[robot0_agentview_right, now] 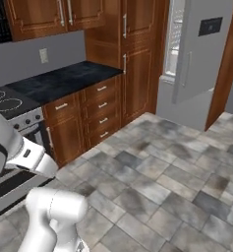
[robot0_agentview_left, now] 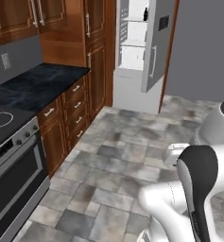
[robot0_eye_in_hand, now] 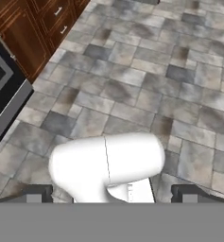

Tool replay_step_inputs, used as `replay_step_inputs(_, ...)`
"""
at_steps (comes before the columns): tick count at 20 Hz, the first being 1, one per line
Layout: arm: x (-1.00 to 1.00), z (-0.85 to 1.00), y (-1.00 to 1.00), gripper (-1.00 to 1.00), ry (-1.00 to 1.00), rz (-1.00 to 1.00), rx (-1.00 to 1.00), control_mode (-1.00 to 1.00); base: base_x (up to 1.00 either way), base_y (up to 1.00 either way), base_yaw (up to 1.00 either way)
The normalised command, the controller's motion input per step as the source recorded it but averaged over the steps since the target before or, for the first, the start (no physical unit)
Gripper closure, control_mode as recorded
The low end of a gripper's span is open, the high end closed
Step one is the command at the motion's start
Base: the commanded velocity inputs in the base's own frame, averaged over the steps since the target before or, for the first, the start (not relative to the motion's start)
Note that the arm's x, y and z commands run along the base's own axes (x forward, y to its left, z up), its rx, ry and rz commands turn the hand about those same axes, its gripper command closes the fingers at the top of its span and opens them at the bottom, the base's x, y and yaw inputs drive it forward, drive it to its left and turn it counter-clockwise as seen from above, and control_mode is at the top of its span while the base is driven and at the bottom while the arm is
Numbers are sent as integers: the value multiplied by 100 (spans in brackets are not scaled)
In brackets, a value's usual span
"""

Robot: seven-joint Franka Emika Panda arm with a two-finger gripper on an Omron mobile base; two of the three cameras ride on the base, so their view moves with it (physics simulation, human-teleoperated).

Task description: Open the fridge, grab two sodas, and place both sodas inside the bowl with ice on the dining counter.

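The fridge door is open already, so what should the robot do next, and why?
Probably drive closer to the fridge. Its door stands open, showing white shelves with a small dark bottle on an upper one, but a wide stretch of tiled floor lies between. The hand is open, empty and pointing down at the floor, too far to reach.

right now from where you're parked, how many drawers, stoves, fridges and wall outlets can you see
drawers: 5
stove: 1
fridge: 1
wall outlet: 1
total: 8
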Motion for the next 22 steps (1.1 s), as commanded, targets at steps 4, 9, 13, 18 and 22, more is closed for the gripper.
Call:
replay_step_inputs(4,0,0,0,-100,0,0,0,100,100,19,-10)
replay_step_inputs(9,0,0,0,-100,0,0,0,100,100,7,-9)
replay_step_inputs(13,0,0,0,-100,0,0,0,100,98,0,-9)
replay_step_inputs(18,0,0,0,-100,0,0,0,100,95,0,-7)
replay_step_inputs(22,0,0,0,-100,0,0,0,100,90,6,-8)
